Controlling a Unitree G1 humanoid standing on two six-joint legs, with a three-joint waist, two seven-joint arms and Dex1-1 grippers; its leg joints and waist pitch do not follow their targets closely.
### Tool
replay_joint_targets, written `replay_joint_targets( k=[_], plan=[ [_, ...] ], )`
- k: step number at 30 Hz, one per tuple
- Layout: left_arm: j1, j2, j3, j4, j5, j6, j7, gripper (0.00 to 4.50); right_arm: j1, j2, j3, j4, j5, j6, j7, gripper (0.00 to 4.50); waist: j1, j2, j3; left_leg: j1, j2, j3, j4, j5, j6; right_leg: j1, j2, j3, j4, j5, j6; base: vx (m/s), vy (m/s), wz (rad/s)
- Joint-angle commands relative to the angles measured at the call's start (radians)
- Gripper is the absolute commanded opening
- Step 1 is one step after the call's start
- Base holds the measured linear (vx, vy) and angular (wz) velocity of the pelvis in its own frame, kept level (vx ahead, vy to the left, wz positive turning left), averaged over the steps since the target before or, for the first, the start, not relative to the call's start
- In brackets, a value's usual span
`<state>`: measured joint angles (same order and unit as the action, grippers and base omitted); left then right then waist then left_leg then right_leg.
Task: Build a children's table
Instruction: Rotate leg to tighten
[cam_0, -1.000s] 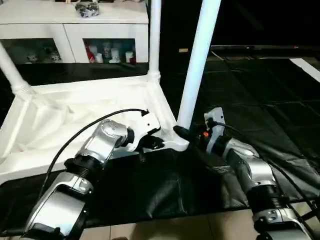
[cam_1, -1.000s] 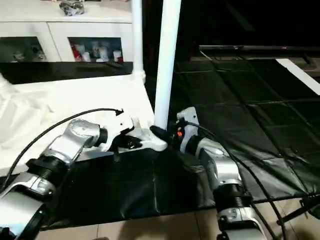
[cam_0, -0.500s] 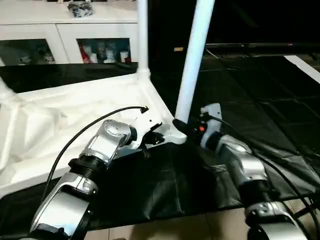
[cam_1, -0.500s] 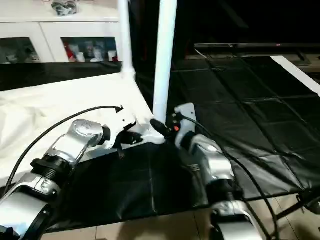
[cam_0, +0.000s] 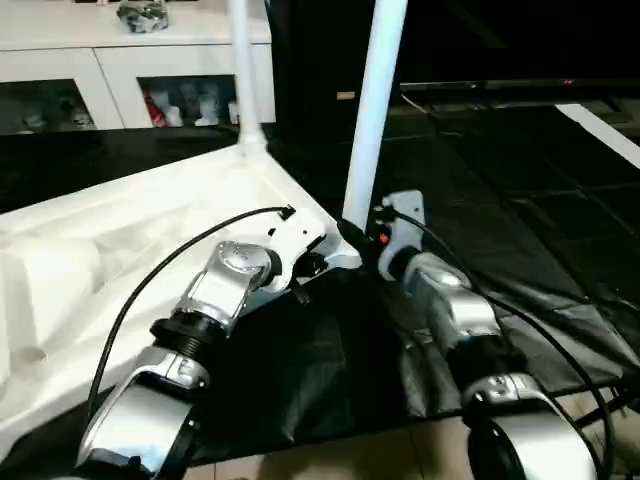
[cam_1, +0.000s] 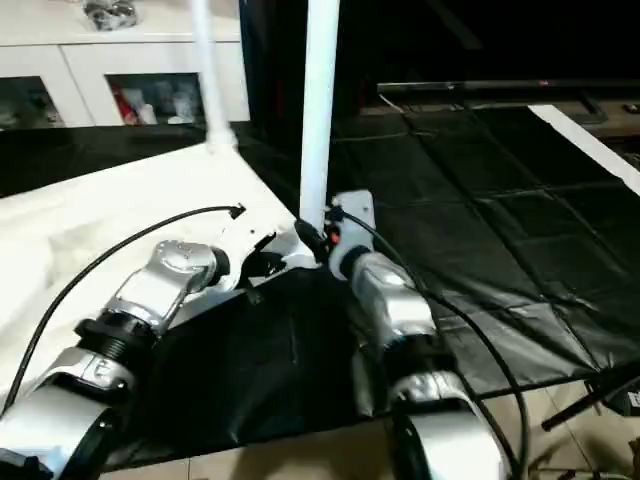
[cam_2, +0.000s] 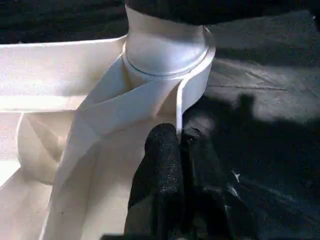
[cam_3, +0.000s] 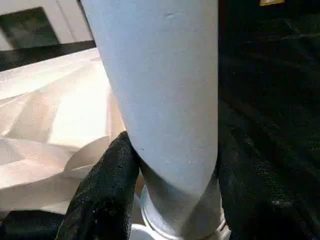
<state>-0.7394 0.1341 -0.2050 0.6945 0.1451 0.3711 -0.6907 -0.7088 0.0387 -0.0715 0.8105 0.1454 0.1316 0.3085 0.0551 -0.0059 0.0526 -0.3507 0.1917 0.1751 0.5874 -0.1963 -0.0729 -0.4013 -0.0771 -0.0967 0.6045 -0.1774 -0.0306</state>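
The white table top (cam_0: 120, 230) lies upside down on the black mat, its ribbed underside facing up. Two white legs stand upright in its corner sockets: a near leg (cam_0: 372, 110) and a far leg (cam_0: 242, 70). My left gripper (cam_0: 305, 268) is shut on the top's thin rim (cam_2: 178, 107) just beside the near corner socket (cam_2: 165, 55). At the foot of the near leg (cam_3: 165, 90), my right gripper (cam_0: 352, 235) is shut, with one black finger (cam_3: 107, 170) pressed against each side.
A white glass-door cabinet (cam_0: 130, 60) stands behind the table top. The black mat (cam_0: 500, 200) spreads to the right, with a white strip (cam_0: 600, 120) at its far right edge. Tiled floor (cam_0: 330, 460) shows in front. A black cable (cam_0: 200, 240) loops over my left wrist.
The whole picture has shifted, so the camera moved. My right forearm has swung in toward the middle while the near corner and leg drifted left. Both grips are unchanged.
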Motion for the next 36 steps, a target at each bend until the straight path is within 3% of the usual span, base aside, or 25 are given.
replay_joint_targets(
  k=[1,8,14,15,18,19,20,21,23,28,31,34,36],
  plan=[
    [-0.044,-0.086,-0.015,-0.041,-0.056,-0.011,-0.012,0.00,0.003,0.054,0.008,0.114,-0.008,0.048,-0.057,1.96,0.009,0.012,-0.058,0.000,0.041,-0.017,-0.078,-0.228,0.008,0.050,-0.084,0.061,-0.087,-0.279,-0.190,0.000,0.000,0.00],
    [-0.042,-0.117,-0.011,-0.060,-0.074,0.004,-0.007,0.00,-0.041,0.074,-0.021,0.176,-0.002,0.032,-0.138,1.94,0.005,0.014,-0.063,-0.003,0.039,-0.015,-0.076,-0.177,0.026,0.056,-0.082,0.060,-0.075,-0.166,-0.224,0.000,0.000,0.00],
    [-0.031,-0.129,0.001,-0.081,-0.076,0.024,-0.006,0.00,-0.067,0.077,-0.036,0.226,-0.013,-0.005,-0.177,1.94,0.002,0.012,-0.060,-0.002,0.040,-0.014,-0.078,-0.196,0.027,0.056,-0.083,0.060,-0.081,-0.208,-0.220,0.000,0.000,0.00],
    [-0.031,-0.125,0.003,-0.077,-0.073,0.023,-0.004,0.00,-0.068,0.077,-0.037,0.228,-0.012,-0.009,-0.173,2.50,0.003,0.017,-0.060,-0.001,0.040,-0.015,-0.078,-0.200,0.026,0.055,-0.083,0.060,-0.080,-0.213,-0.218,0.000,0.000,0.00],
    [-0.032,-0.119,0.007,-0.072,-0.071,0.020,-0.003,0.00,-0.068,0.077,-0.037,0.227,-0.010,-0.013,-0.162,2.63,0.001,0.016,-0.061,0.002,0.041,-0.015,-0.078,-0.203,0.023,0.054,-0.082,0.061,-0.080,-0.206,-0.221,0.000,0.000,0.00],
    [-0.033,-0.111,0.011,-0.066,-0.068,0.017,-0.002,0.00,-0.068,0.077,-0.036,0.226,-0.012,-0.018,-0.157,2.83,0.007,0.014,-0.063,0.005,0.041,-0.010,-0.075,-0.188,0.022,0.052,-0.082,0.063,-0.080,-0.180,-0.233,0.000,0.000,0.00],
    [-0.033,-0.111,0.011,-0.066,-0.068,0.017,-0.002,0.00,-0.068,0.077,-0.036,0.226,-0.012,-0.018,-0.157,2.83,0.015,0.019,-0.066,0.002,0.042,-0.011,-0.074,-0.161,0.026,0.055,-0.081,0.062,-0.071,-0.123,-0.241,0.000,0.000,0.00],
    [-0.033,-0.110,0.012,-0.065,-0.068,0.016,-0.002,0.00,-0.068,0.077,-0.035,0.226,-0.013,-0.019,-0.156,3.07,0.015,0.018,-0.066,-0.002,0.041,-0.012,-0.074,-0.141,0.036,0.058,-0.080,0.060,-0.067,-0.089,-0.245,0.000,0.000,0.00],
    [-0.036,-0.091,0.018,-0.054,-0.058,0.005,0.002,0.00,-0.070,0.074,-0.024,0.231,-0.026,-0.033,-0.151,3.12,0.016,0.019,-0.067,-0.002,0.041,-0.011,-0.072,-0.125,0.046,0.059,-0.081,0.060,-0.064,-0.064,-0.253,0.000,0.000,0.00],
    [-0.044,-0.047,0.028,-0.024,-0.041,-0.032,-0.008,0.00,-0.050,0.037,0.003,0.192,-0.054,-0.049,-0.101,3.57,0.020,0.019,-0.066,-0.003,0.041,-0.012,-0.072,-0.128,0.051,0.061,-0.083,0.059,-0.066,-0.080,-0.251,0.000,0.000,0.00],
    [-0.044,-0.019,0.022,-0.009,-0.029,-0.056,-0.021,0.00,-0.006,0.002,0.035,0.121,-0.067,-0.049,-0.022,3.87,0.024,0.016,-0.066,-0.004,0.041,-0.010,-0.070,-0.114,0.065,0.063,-0.081,0.060,-0.064,-0.059,-0.245,0.000,0.000,0.00],
    [-0.038,0.022,0.018,0.004,-0.027,-0.090,-0.051,0.00,0.100,-0.073,0.093,-0.038,-0.075,-0.055,0.121,4.05,0.033,0.014,-0.067,-0.003,0.043,-0.010,-0.069,-0.100,0.083,0.065,-0.082,0.060,-0.062,-0.039,-0.238,0.000,0.000,0.00],
    [-0.036,0.032,0.017,0.007,-0.027,-0.100,-0.064,0.00,0.129,-0.098,0.099,-0.080,-0.069,-0.053,0.155,4.29,0.036,0.012,-0.067,-0.004,0.043,-0.011,-0.069,-0.099,0.084,0.065,-0.084,0.061,-0.062,-0.050,-0.237,0.000,0.000,0.00]
  ],
)
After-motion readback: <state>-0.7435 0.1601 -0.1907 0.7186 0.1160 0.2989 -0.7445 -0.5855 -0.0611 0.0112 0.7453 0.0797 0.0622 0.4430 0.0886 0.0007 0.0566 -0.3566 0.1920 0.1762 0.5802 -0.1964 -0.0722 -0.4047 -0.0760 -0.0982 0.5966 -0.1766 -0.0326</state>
